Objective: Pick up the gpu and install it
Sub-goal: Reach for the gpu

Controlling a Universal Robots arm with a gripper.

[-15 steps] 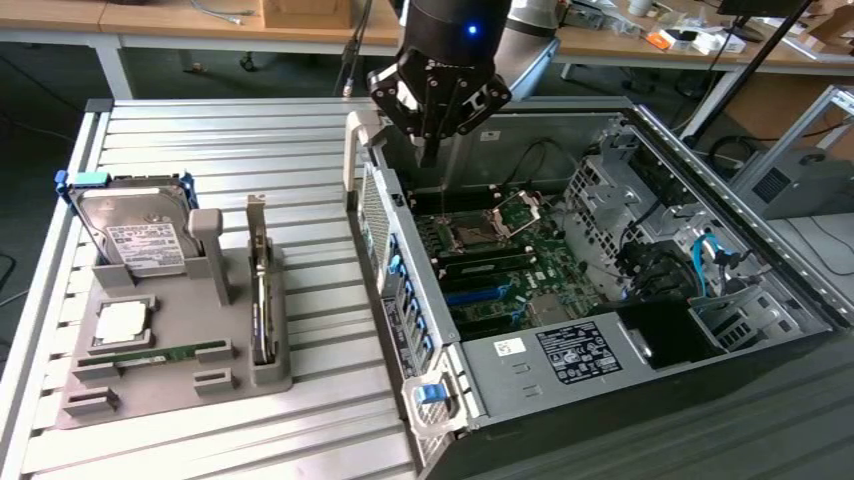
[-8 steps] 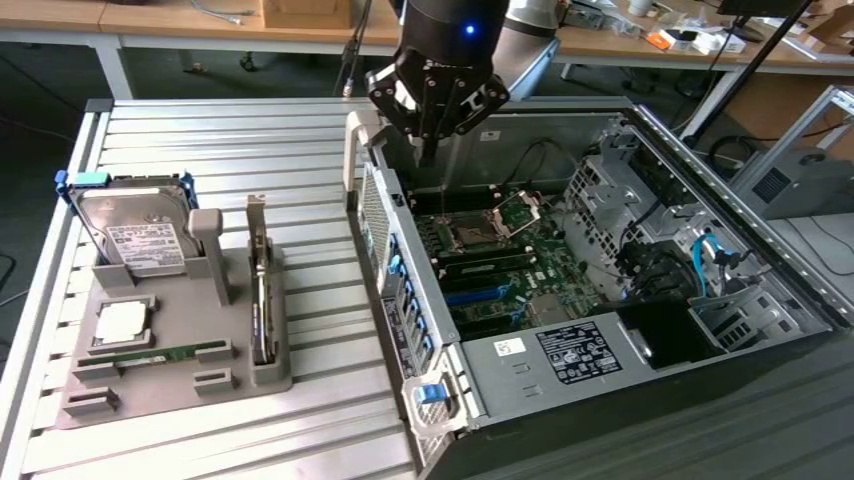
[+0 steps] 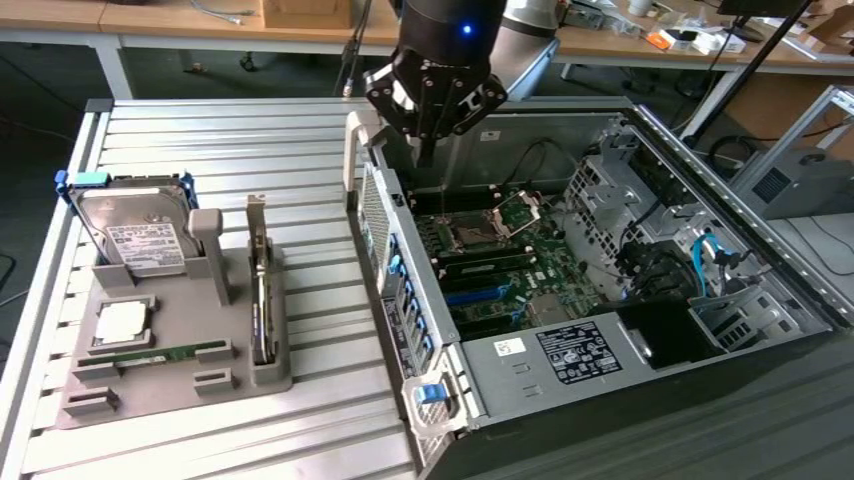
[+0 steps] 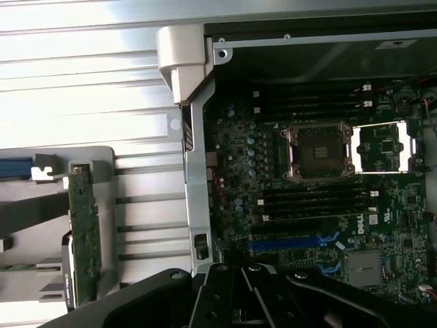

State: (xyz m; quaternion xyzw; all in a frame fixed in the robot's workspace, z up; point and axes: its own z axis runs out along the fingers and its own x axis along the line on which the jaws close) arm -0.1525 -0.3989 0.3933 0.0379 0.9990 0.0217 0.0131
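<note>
claw: your gripper (image 3: 424, 148) is closed, fingers pinched together on nothing. It hangs in the upper middle of the exterior view, tips pointing down.
claw position: it is over the rear wall (image 3: 380, 230) of the PC case (image 3: 747, 290), at that wall's upper end in the frame, near its top edge. I cannot tell whether it touches.
gpu: the gpu (image 3: 267, 310) stands on its long edge in the grey holder (image 3: 174, 395), lower left of the exterior view. Its pale bracket is at the end nearer the frame's top. It is untouched and well apart from your gripper.
holder edge: the gpu sits in the holder's slot nearest the case, with nothing above its top edge.
neighbours: the hard drive (image 3: 134, 235) stands upright at the holder's upper left, with a grey post between it and the gpu. The memory stick (image 3: 160, 355) stands on its long edge lower down.
lane: a bare strip of slatted table (image 3: 320, 330) runs between the holder and the case, free along the gpu's case side.
case: it lies on its side with the top open. The rear wall rises as a thin edge between that lane and the motherboard (image 4: 239, 150).
board: the CPU socket (image 4: 317, 150) sits mid-board, and the blue slot (image 4: 287, 242) lies close by your gripper in the wrist view.
right side: blue cables (image 3: 707, 260) and the drive cage crowd the case's right of frame.
</note>
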